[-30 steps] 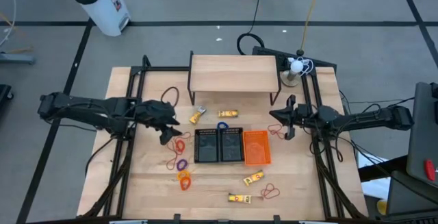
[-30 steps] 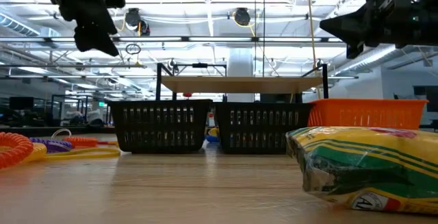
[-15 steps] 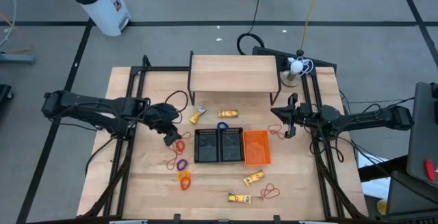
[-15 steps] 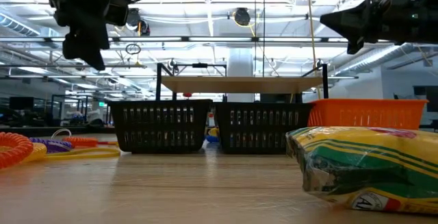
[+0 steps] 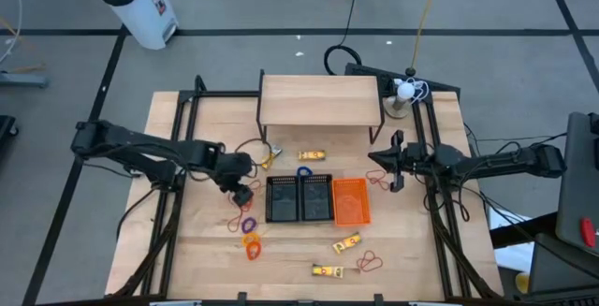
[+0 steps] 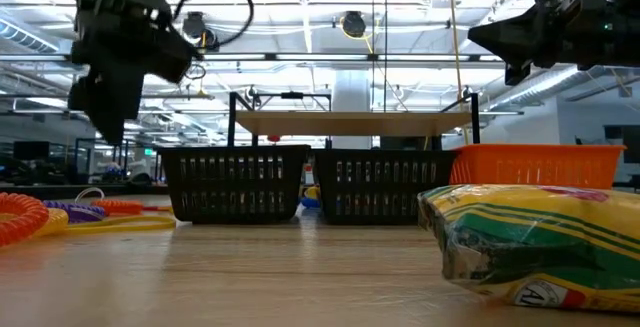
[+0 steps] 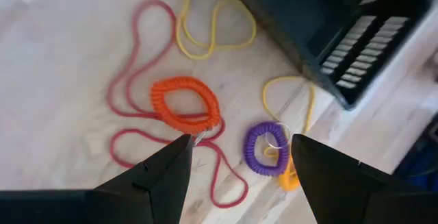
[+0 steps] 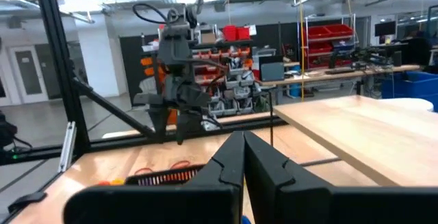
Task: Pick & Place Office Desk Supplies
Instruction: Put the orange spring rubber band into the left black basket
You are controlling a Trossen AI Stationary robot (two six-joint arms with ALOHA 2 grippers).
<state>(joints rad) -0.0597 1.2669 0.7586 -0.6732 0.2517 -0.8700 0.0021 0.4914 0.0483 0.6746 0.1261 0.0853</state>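
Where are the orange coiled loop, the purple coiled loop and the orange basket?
orange coiled loop [image 7: 185, 105]: left wrist view, on its lower coiled edge.
purple coiled loop [image 7: 267, 147]: left wrist view, on its left coiled band.
orange basket [image 5: 351, 201]: high view, on its floor.

Left claw [image 5: 242, 195] covers part of the band cluster in the high view; can't tell there which loops sit under it. Left wrist view: pink loop [image 7: 137, 107] blurred, its lower end inside the frame; black basket [image 7: 328, 25] cropped at the top and right. Low view: yellow packet [image 6: 530, 237] cut off at the right edge, label print unreadable; orange coil [image 6: 25, 217] cropped at the left edge. Right wrist view: right claw [image 8: 241, 172] blocks the tabletop [image 8: 301, 142] just ahead of it. Gold pieces [image 5: 312, 156] too small for detail in the high view.
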